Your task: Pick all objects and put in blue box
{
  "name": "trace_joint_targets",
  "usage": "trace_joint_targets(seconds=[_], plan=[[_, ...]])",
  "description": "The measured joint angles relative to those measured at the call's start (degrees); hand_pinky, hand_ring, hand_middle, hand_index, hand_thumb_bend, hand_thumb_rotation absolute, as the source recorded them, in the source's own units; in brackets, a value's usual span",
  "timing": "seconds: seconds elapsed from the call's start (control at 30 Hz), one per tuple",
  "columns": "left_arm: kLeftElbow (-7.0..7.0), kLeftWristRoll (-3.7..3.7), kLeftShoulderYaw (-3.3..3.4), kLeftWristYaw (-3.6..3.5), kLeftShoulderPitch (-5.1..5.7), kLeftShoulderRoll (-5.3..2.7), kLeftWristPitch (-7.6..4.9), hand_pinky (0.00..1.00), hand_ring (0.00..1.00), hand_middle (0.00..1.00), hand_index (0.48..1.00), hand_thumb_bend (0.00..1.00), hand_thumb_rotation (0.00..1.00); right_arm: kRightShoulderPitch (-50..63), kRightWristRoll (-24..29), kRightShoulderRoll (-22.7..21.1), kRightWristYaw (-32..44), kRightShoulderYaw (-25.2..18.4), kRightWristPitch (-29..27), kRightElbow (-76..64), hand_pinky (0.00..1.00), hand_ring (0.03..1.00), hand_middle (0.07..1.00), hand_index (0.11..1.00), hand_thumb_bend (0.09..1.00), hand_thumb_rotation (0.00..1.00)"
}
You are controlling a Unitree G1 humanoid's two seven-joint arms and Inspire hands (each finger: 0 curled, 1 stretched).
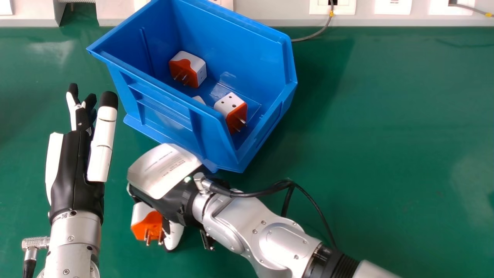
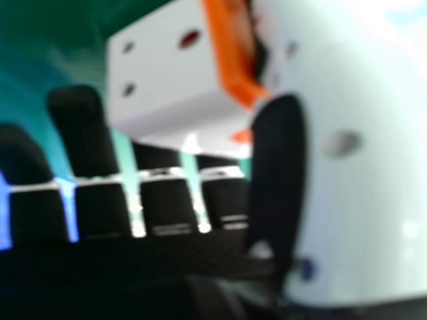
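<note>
With the right hand (image 1: 166,173)'s fingers (image 2: 83,133) part-curled, closing around an adapter (image 1: 149,226), next comes lifting it over the blue box (image 1: 210,135)

Along the far edge of the bench (image 1: 386,116), a pale panel (image 1: 274,17) is fitted with white sockets (image 1: 393,7) and grey cables (image 1: 325,27).
</note>
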Motion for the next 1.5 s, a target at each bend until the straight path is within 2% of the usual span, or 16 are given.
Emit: trace_joint_targets(seconds=[0.23, 0.6, 0.87, 1.27, 1.5], plan=[[-0.55, 0.01, -0.07, -0.01, 0.03, -0.01, 0.55, 0.96, 1.0, 0.99, 1.0, 0.63, 1.0, 0.0, 1.01, -0.06, 1.48, -0.76, 0.44, -0.61, 0.03, 0.098, 0.176, 0.483, 0.502, 0.12], [-0.77, 0.03, -0.08, -0.02, 0.1, 0.01, 0.92, 0.96, 1.0, 0.99, 1.0, 0.64, 1.0, 0.72, 1.97, -0.06, 2.7, -1.54, 3.23, -1.82, 0.03, 0.091, 0.169, 0.476, 0.502, 0.12], [-1.01, 0.04, 0.0, -0.07, 0.3, 0.17, 0.92, 0.95, 0.99, 0.99, 1.0, 0.65, 1.0, 5.63, 3.71, -3.26, 9.12, -3.49, 6.55, -13.62, 0.03, 0.089, 0.172, 0.472, 0.505, 0.12], [0.55, 0.05, 0.98, -0.14, -0.39, 0.76, 0.85, 0.95, 0.99, 0.99, 0.998, 0.65, 1.0, 15.75, 8.52, -9.98, 15.24, -9.53, 8.72, -34.82, 0.06, 0.117, 0.202, 0.476, 0.508, 0.12], [1.89, 0.06, 1.16, -0.15, -0.88, 1.05, 0.76, 0.95, 0.99, 0.99, 0.995, 0.65, 1.0, 21.58, 10.68, -14.01, 16.71, -13.47, 8.78, -46.41, 0.04, 0.105, 0.194, 0.481, 0.503, 0.12]])
